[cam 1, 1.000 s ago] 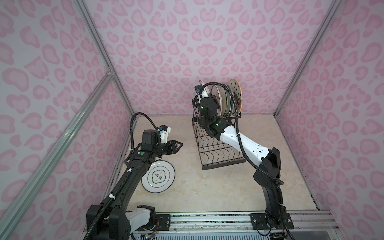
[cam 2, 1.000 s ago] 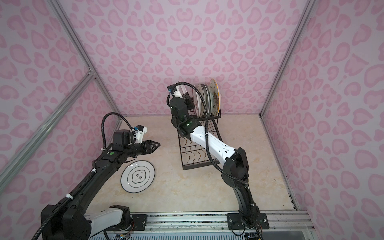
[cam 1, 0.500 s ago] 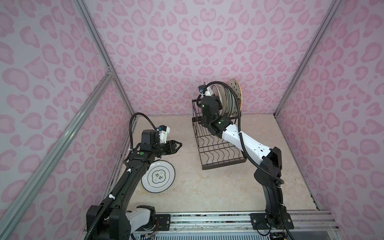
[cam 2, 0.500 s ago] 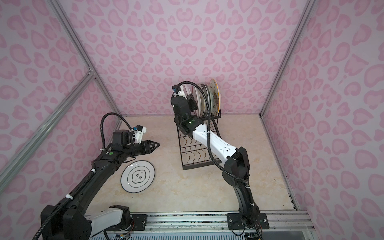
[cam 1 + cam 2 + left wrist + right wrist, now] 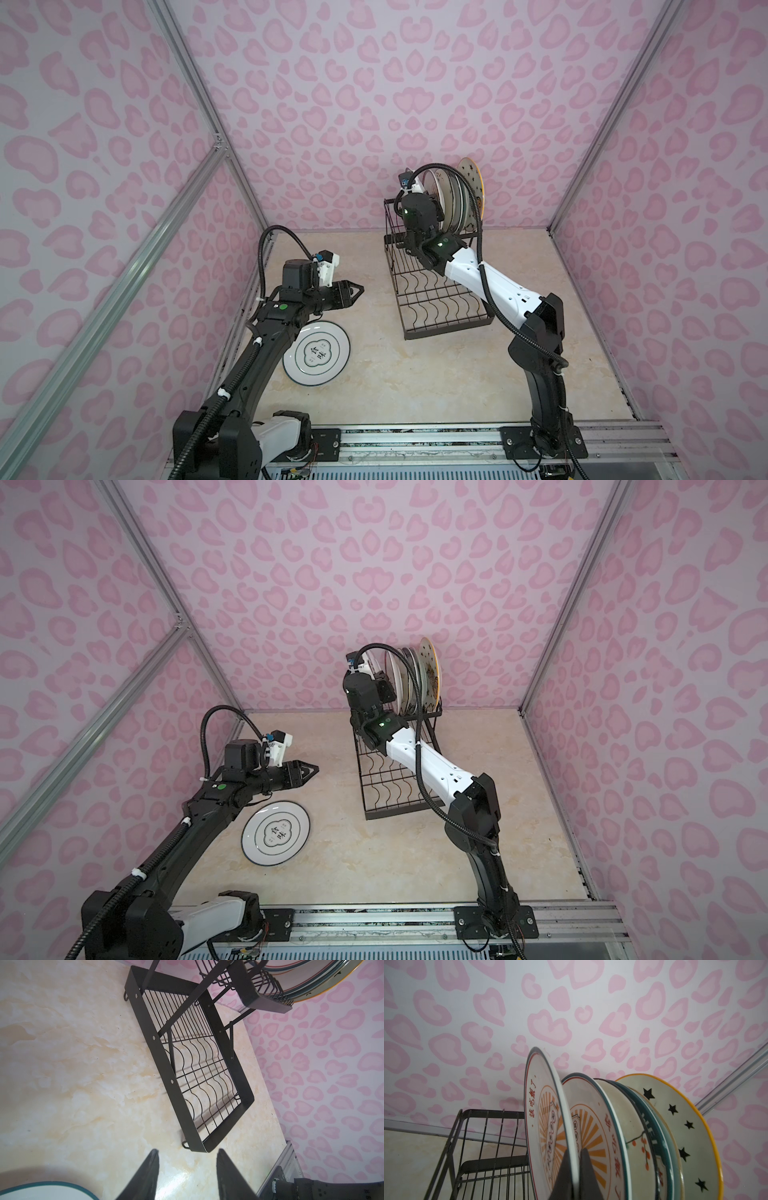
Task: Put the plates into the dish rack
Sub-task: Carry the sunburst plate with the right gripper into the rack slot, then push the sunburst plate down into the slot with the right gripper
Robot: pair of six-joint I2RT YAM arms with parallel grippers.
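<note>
The black wire dish rack [image 5: 440, 309] [image 5: 397, 787] [image 5: 207, 1076] stands at the back of the table. Several plates stand upright in its raised basket, the star one [image 5: 471, 183] [image 5: 679, 1122] rightmost. My right gripper [image 5: 574, 1152] is shut on the rim of an orange-sunburst plate [image 5: 544, 1118], upright beside a second sunburst plate [image 5: 593, 1126]; its lower edge is hidden. A green-ringed plate [image 5: 316, 352] [image 5: 276, 833] lies flat on the table at the left. Above its far edge my left gripper [image 5: 358, 289] [image 5: 312, 769] [image 5: 187, 1152] hovers open and empty.
The rack's lower tray with wavy dividers holds no plates, and my right forearm [image 5: 486, 282] passes above it. Pink patterned walls close in the back and both sides. A metal rail [image 5: 415, 440] runs along the front edge.
My right wrist has shifted slightly to the right with the sunburst plate, closer to the standing plates. The left arm has not moved.
</note>
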